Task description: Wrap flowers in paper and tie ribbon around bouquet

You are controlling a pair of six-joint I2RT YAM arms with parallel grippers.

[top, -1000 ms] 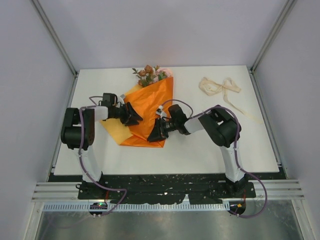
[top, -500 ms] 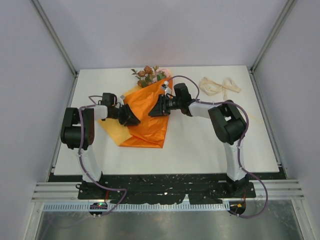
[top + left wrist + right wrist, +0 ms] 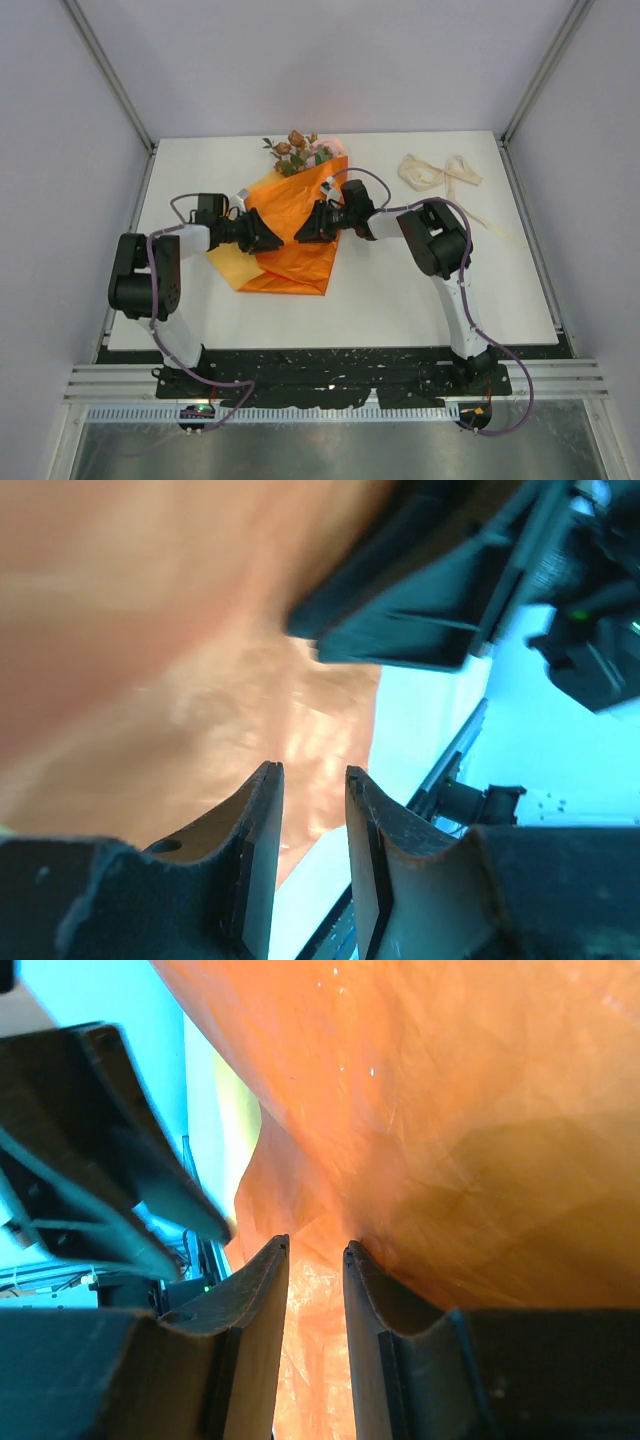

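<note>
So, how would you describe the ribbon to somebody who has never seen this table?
Start at the white table and go to its far right corner, away from the orange paper in the middle. There lies the ribbon, a cream-white strip in loose loops. It is the only pale, floppy thing there, lying apart from everything else.

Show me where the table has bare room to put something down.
Bare table lies front right, between the right arm and the right edge, nearer than the ribbon; also the near strip in front of the paper, and the back-left corner beside the flowers. Crowded at the middle: the left gripper and right gripper meet over the paper.
</note>
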